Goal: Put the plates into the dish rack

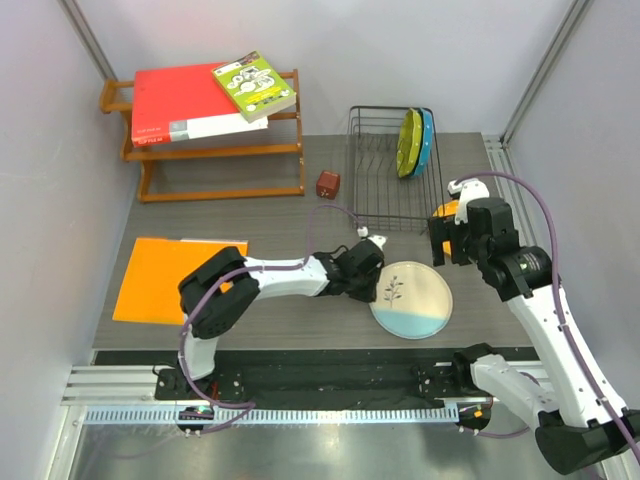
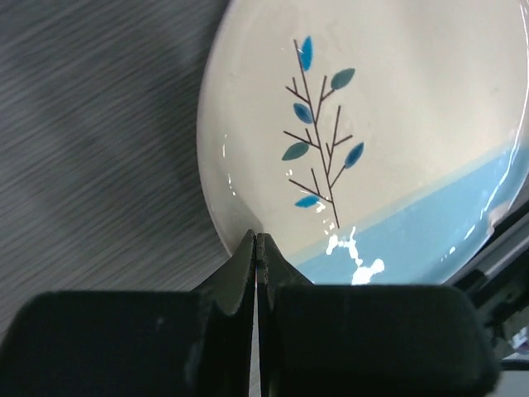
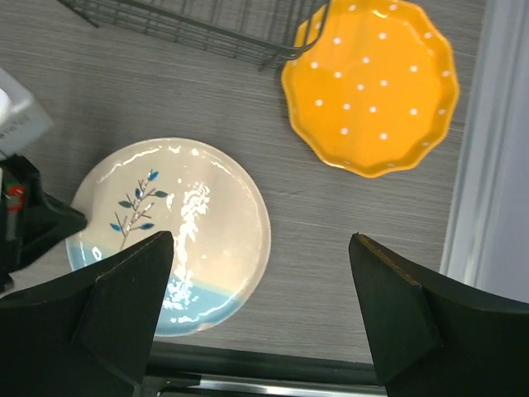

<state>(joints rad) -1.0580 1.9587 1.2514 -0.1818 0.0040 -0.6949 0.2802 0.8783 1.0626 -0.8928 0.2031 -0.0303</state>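
left arm [image 1: 285,268] stretched low, left jaws pressed together; right arm [image 1: 550,305] raised, right jaws wide apart.

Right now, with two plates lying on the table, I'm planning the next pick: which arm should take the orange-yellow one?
Right, probably. The right gripper hangs open close to the orange-yellow plate by the dish rack; the left gripper is shut at the cream plate's rim.

Looking at a dark grey wood-grain table [image 1: 290,215]. Got a brown slatted wooden shelf [image 1: 225,152] up in the far-left corner, a flat orange mat [image 1: 175,280] along the left edge, and a tiny reddish-brown block [image 1: 327,184] mid-table toward the far edge. Black wire dish rack [image 1: 380,190] toward the far-right corner. Also an orange-yellow plate [image 3: 372,83] with white dots, flat near the right edge, just beside the rack's near corner. Then a cream plate [image 1: 418,298] flat by the near edge, right of centre.
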